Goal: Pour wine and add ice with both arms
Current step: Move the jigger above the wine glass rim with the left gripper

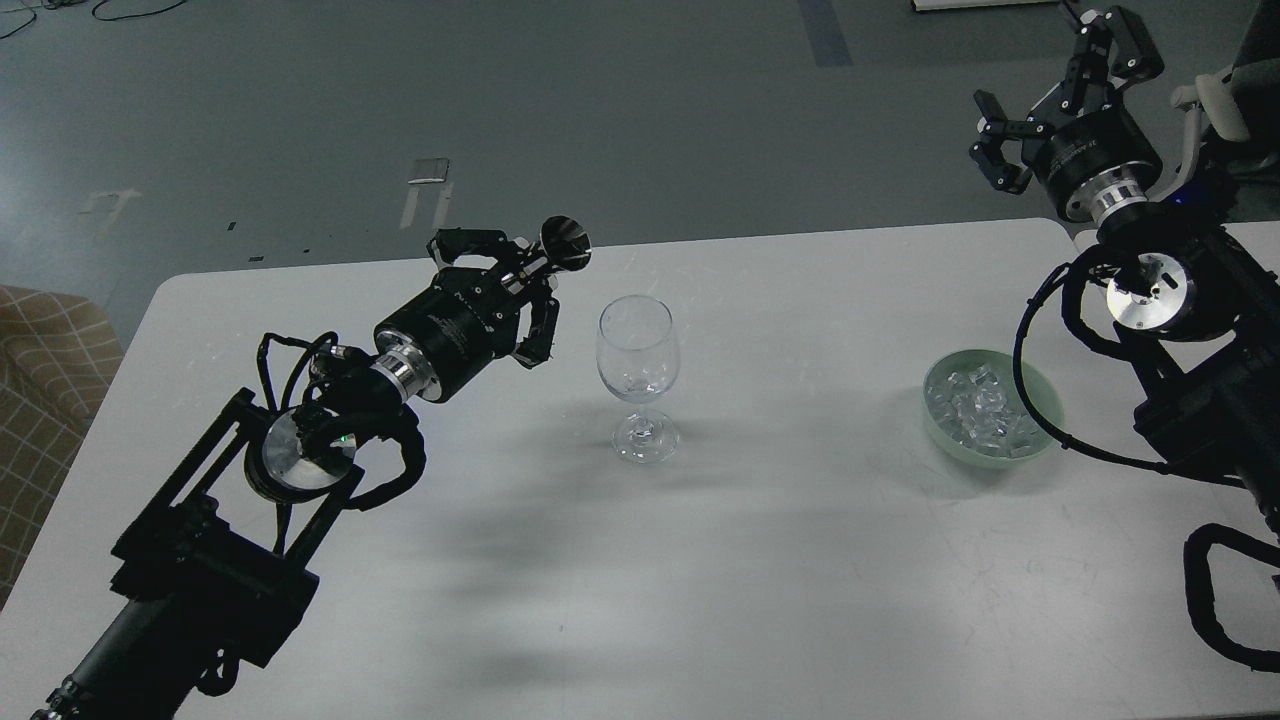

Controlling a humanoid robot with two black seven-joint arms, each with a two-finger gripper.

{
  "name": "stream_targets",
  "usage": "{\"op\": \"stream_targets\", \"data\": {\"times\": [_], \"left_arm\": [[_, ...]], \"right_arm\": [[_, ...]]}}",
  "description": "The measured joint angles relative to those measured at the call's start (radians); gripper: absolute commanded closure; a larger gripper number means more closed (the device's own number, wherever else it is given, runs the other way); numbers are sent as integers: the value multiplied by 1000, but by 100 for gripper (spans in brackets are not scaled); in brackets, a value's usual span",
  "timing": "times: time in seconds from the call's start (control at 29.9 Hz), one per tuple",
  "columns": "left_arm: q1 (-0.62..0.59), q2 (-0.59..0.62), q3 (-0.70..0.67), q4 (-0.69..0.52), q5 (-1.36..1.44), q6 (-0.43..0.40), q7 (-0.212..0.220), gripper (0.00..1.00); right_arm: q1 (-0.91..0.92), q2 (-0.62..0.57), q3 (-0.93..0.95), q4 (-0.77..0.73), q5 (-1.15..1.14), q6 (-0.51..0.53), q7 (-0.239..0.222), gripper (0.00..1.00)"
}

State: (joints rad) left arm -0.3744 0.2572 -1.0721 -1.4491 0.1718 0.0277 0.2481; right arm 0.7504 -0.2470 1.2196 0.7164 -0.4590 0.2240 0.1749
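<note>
Clear, colourless wine glass near the white table's middle — pale green bowl toward its right edge, holding glassy ice. Black arms, silver joint rings — tan checked upholstery beyond the left edge.

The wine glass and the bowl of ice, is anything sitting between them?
No. In the head view, only bare white table lies between the wine glass and the green bowl of ice.

White lettering on both wrist housings is too small to read.
</note>
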Motion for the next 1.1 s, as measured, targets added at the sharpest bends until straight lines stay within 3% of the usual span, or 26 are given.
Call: {"op": "stream_targets", "data": {"times": [1.1], "left_arm": [[2, -7, 44, -44, 182, 31, 23, 91]], "right_arm": [[-1, 0, 0, 0, 0, 0, 0, 0]]}}
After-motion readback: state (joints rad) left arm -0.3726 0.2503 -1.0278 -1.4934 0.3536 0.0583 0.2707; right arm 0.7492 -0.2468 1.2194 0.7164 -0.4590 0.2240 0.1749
